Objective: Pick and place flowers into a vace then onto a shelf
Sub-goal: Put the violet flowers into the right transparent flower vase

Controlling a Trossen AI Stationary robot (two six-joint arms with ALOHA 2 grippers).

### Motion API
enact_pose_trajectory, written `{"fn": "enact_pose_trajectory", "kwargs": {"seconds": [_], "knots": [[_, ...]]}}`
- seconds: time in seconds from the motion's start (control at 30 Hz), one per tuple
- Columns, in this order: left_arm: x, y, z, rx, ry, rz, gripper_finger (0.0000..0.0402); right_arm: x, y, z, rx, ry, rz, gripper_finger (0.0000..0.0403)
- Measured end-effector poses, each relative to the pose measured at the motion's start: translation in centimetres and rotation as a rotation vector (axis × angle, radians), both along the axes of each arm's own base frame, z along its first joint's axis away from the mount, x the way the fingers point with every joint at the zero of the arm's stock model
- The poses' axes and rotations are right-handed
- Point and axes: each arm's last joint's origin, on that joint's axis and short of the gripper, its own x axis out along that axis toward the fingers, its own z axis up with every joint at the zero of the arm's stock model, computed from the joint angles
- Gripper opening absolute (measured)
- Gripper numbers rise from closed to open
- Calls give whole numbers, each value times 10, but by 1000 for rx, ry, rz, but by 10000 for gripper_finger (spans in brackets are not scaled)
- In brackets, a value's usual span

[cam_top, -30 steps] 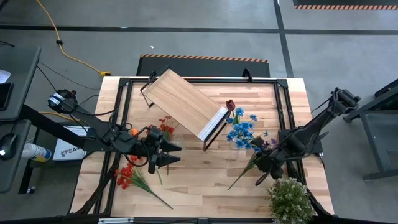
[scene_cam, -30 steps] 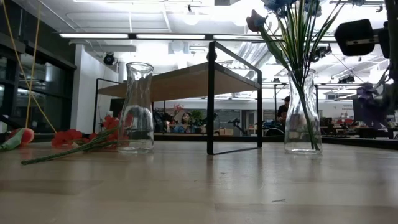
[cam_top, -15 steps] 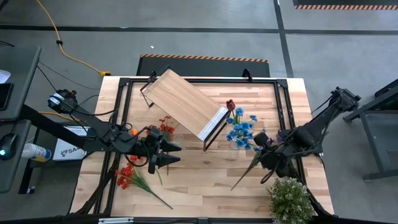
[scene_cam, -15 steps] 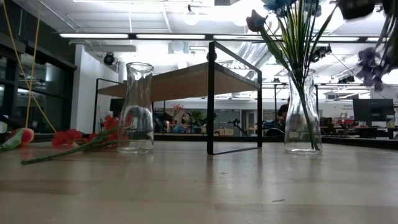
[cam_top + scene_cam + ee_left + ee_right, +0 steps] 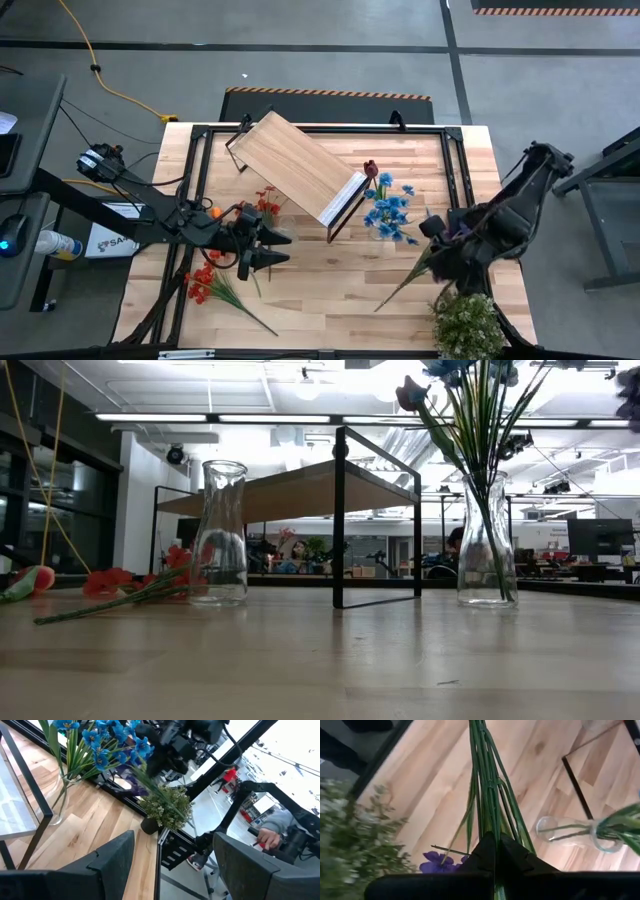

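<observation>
My right gripper (image 5: 452,252) hangs over the table's right side, shut on a purple-bloomed flower spray (image 5: 408,278) with long green stems. A glass vase (image 5: 487,540) holding blue flowers (image 5: 388,208) and a dark red rose (image 5: 371,169) stands on its base beside the light-wood shelf (image 5: 300,165). A second, empty vase (image 5: 220,545) stands to the left. Red sprays (image 5: 205,285) and an orange tulip (image 5: 30,580) lie flat on the table. My left gripper (image 5: 268,248) hovers open at centre-left, with nothing between its fingers. My right gripper pinches the bundle of green stems (image 5: 487,827) between its two shut fingers, just beyond the purple blooms (image 5: 437,862). The fingers slant down from above and lie along the stems. The stems run on past the fingertips toward the table's near edge (image 5: 380,306); I cannot tell whether their ends touch the wood.
A bushy pale green plant (image 5: 465,322) stands at the near right corner, close under my right arm. A black metal frame (image 5: 455,170) runs around the tabletop. The shelf's black leg (image 5: 340,520) stands between the two vases.
My right gripper has risen, drifting slightly toward the table's right edge and staying shut on the purple spray. The blooms have climbed to the top of the low view, and the stems have been drawn up and along with it.
</observation>
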Motion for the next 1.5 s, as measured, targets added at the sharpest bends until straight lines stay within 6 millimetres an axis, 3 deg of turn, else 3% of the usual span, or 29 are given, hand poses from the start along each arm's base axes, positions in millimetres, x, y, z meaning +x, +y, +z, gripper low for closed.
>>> {"fn": "enact_pose_trajectory", "kwargs": {"seconds": [0.43, 0.73, 1.0, 1.27, 1.5], "knots": [[0, 0, 0, -7, 0, 1, 303, 13, 49, 37, -220, 40, -92, 0], [0, -1, 0, -139, 15, -8, 303, 37, 84, 62, -246, -143, -127, 0], [-1, -5, 2, -278, 41, -130, 303, 70, 110, 68, -447, -316, -54, 0], [-2, -7, 8, -345, 11, -237, 303, 101, 121, 83, -564, -450, -13, 0], [-2, -9, 9, -370, 26, -302, 303, 119, 121, 89, -825, -565, 60, 0]]}}
